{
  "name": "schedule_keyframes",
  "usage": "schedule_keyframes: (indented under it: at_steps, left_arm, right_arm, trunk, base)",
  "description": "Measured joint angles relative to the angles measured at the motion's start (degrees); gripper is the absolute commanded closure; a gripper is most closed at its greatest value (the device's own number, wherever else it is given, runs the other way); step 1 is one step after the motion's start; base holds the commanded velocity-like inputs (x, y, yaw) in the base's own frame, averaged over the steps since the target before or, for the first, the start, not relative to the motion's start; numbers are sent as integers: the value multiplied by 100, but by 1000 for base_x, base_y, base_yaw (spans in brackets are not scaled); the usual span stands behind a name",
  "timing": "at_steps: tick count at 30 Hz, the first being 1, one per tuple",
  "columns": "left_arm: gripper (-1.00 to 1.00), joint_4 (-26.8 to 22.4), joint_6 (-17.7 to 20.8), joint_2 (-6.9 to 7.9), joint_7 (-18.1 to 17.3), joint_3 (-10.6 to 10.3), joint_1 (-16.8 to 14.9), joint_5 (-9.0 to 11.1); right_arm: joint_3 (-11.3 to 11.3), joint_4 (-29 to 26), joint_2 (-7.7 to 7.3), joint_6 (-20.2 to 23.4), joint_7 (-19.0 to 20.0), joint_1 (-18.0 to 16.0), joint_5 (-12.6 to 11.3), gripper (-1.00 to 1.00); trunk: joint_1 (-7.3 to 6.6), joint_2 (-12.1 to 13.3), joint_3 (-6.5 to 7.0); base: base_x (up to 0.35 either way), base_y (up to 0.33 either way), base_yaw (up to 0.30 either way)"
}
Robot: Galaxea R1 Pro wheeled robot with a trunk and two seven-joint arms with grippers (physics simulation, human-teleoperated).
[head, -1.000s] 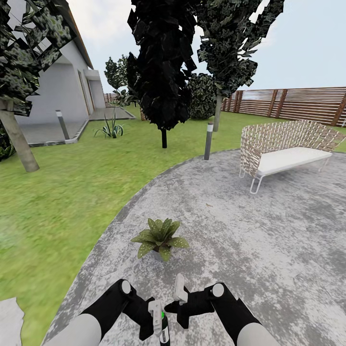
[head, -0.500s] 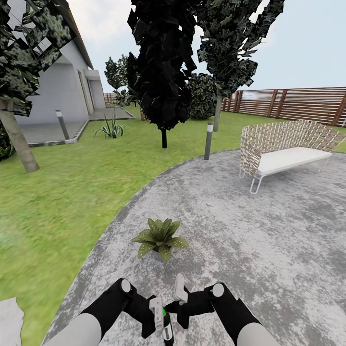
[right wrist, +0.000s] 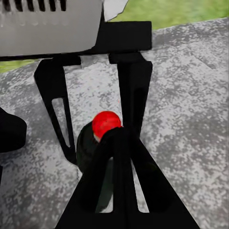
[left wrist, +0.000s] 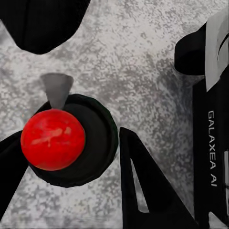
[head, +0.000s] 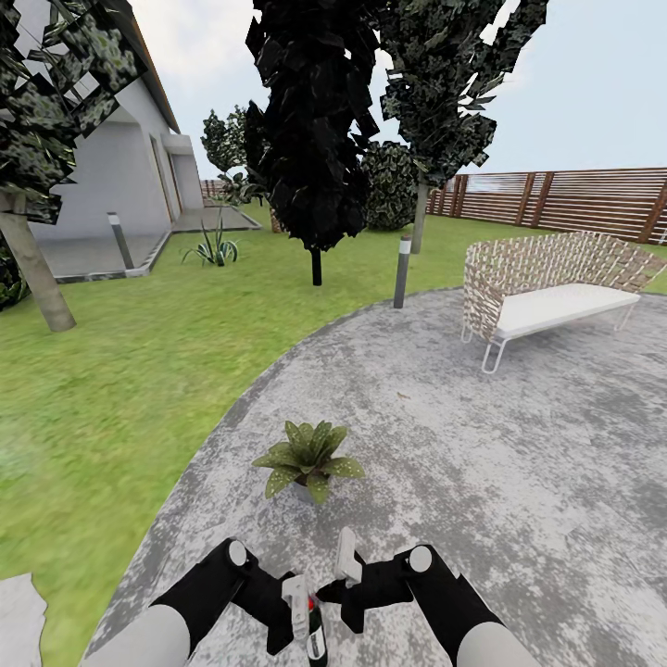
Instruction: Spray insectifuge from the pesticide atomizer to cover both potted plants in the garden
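The pesticide atomizer (head: 315, 630), a slim dark bottle with a white label and red top, stands upright over the round grey stone patio (head: 519, 463), held by the left gripper (head: 301, 622), whose jaws pinch its body. The right gripper (head: 335, 582) sits just beside the bottle's top; its jaws are closed. A green-leaved potted plant (head: 308, 460) stands on the patio beyond the atomizer.

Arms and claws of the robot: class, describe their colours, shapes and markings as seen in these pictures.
Both arms have pale grey upper sections, black forearms and a round white joint cap each. The left claw and right claw carry light grey finger parts in the head view. Close up, the fingers are black, tapered and triangular with slot cut-outs. White "GALAXEA AI" lettering runs along a black body.
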Motion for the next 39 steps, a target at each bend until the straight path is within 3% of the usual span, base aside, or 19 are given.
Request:
schedule_keyframes:
  at_steps: [2,11,22,26,28,29,33,36,39]
  left_arm:
    - [100,3,19,239,1,2,-3,-14]
    - [100,-9,5,858,-4,22,-53,-24]
    - [100,16,-12,1890,-14,25,-1,-34]
    - [100,17,11,2116,56,57,0,33]
    - [100,20,24,2149,211,253,0,89]
    - [100,22,31,2153,268,380,0,99]
    - [100,213,34,2142,641,1086,1,131]
    - [100,638,17,2116,1197,1512,2,241]
    - [100,1048,-4,2106,1911,2068,3,686]
  right_arm:
    - [0,0,0,2,0,0,0,100]
    - [0,2,0,2,0,0,0,100]
    - [-23,8,-53,-6,-28,0,23,100]
    - [-28,0,-94,-15,-36,0,28,100]
    - [-38,-7,-174,-11,-41,0,28,100]
    - [-58,-6,-217,-11,-54,0,28,-100]
    - [-393,38,-530,-8,-592,1,15,-100]
    - [-616,218,-785,-11,-1361,6,1,-100]
    - [-917,629,-913,-8,-2618,116,1,-100]
  trunk:
    - [0,0,0]
    - [0,0,0]
    - [0,0,0]
    - [0,0,0]
    - [0,0,0]
    - [0,0,0]
    - [0,0,0]
    - [0,0,0]
    - [0,0,-1]
  base:
    - [0,0,0]
    - [0,0,0]
    - [0,0,0]
    - [0,0,0]
    - [0,0,0]
    - [0,0,0]
    - [0,0,0]
    - [0,0,0]
    - [0,0,0]
